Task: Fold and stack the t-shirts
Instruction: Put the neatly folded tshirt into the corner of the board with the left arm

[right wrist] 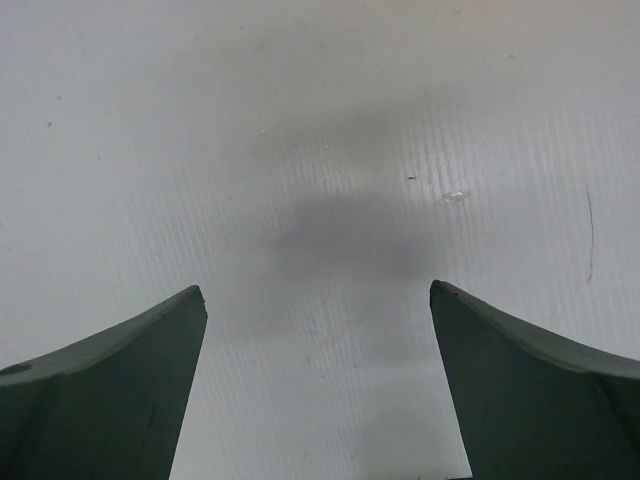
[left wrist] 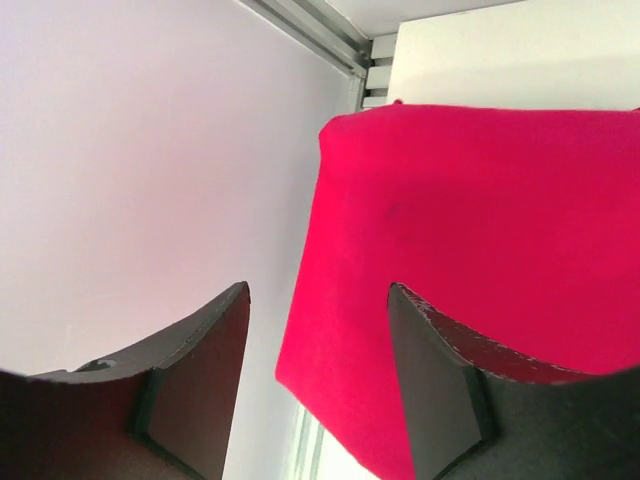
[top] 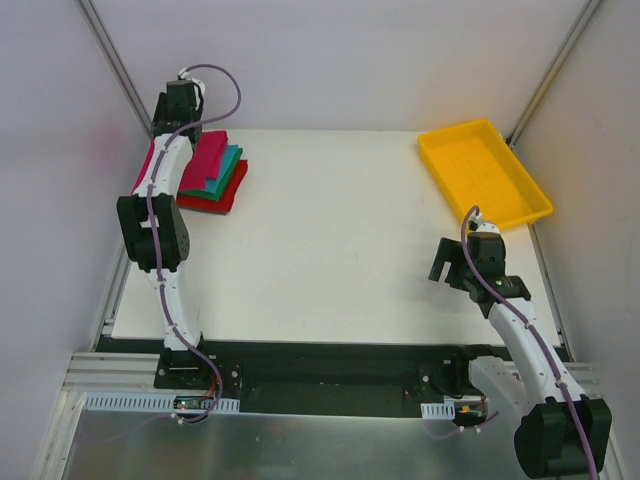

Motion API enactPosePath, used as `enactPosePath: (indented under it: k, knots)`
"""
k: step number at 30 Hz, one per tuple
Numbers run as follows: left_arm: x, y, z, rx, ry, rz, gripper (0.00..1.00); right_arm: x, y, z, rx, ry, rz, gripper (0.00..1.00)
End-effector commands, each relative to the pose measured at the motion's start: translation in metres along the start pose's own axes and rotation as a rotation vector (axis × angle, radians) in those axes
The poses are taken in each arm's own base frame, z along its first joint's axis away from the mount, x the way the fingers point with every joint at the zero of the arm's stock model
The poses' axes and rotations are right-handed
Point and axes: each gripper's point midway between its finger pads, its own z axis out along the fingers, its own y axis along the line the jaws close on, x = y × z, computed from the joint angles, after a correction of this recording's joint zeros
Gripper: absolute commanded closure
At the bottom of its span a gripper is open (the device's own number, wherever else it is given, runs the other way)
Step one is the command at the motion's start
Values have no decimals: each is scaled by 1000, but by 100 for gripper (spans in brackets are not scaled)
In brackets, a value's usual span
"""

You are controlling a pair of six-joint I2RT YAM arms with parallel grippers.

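1. The left arm [top: 165, 215] rises from its base at the near edge of the counter [top: 340, 250], bends at the elbow and reaches toward the far left corner, crossing over the stack of t-shirts [top: 215, 175].
2. The left hand [left wrist: 317, 288] hangs over the left edge of the stack, close to the side wall. Its fingers [left wrist: 205, 370] stand apart with nothing pinched between them, so it is open.
3. In the left wrist view, the magenta t-shirt [left wrist: 480, 250] fills the space beyond the right finger, and its folded edge runs down between the two fingertips.
4. The stack sits at the far left corner of the counter. The magenta shirt lies on top, with the teal shirt [top: 233, 158], the green shirt [top: 240, 172] and the red shirt [top: 225, 197] fanned out beneath it.
5. The right arm [top: 525, 340] leans in from the near right corner. The right hand [right wrist: 317, 288] points down over bare counter, fingers spread wide and holding nothing.
6. The yellow tray [top: 482, 170] rests at the far right corner, well apart from the shirts.
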Motion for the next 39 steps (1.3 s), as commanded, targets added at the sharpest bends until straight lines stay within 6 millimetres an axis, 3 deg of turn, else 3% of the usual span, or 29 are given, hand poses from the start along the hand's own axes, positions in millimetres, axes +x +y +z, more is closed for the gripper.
enactPosePath:
  k: [1, 6, 11, 13, 15, 16, 17, 20, 22, 23, 24, 25, 27, 31, 34, 39]
  knots:
    - [-14, 1, -5, 30, -49, -90, 37, -16, -3, -7, 24, -36, -6, 4]
    - [-16, -3, -22, 92, -55, -181, 1, -19, -2, -9, 21, -51, -4, 4]
    - [-47, 0, -90, 261, -161, -448, 1, -22, 3, -11, -5, -66, 4, 4]
    - [-56, 2, -128, 338, -194, -610, 1, -25, 9, -12, -42, -84, 5, 4]
    - [-57, -8, -171, 448, -217, -692, 1, -30, 14, -14, -67, -109, 20, 4]
    - [-46, -10, -184, 443, -198, -738, 1, -33, 18, -17, -95, -129, 21, 4]
    - [-41, -21, -210, 467, -208, -745, 1, -36, 20, -19, -110, -150, 25, 4]
    - [7, -51, -267, 453, -191, -747, 1, -42, 28, -27, -163, -208, 32, 4]
    - [59, -90, -292, 494, -143, -722, 1, -46, 35, -36, -216, -245, 23, 4]
    - [73, -96, -312, 547, -157, -756, 1, -47, 35, -39, -219, -265, 24, 4]
    - [97, -115, -315, 582, -112, -756, 1, -49, 34, -43, -219, -288, 29, 4]
    - [112, -119, -326, 622, -118, -783, 1, -49, 32, -45, -217, -304, 34, 4]
    - [150, -139, -329, 672, -71, -780, 1, -51, 31, -49, -226, -342, 42, 4]
    - [202, -151, -321, 652, -18, -810, 1, -56, 24, -56, -207, -425, 71, 4]
    - [215, -155, -321, 658, -20, -828, 1, -56, 26, -62, -230, -461, 75, 4]
    - [219, -160, -319, 660, 3, -809, 1, -61, 29, -69, -264, -518, 71, 4]
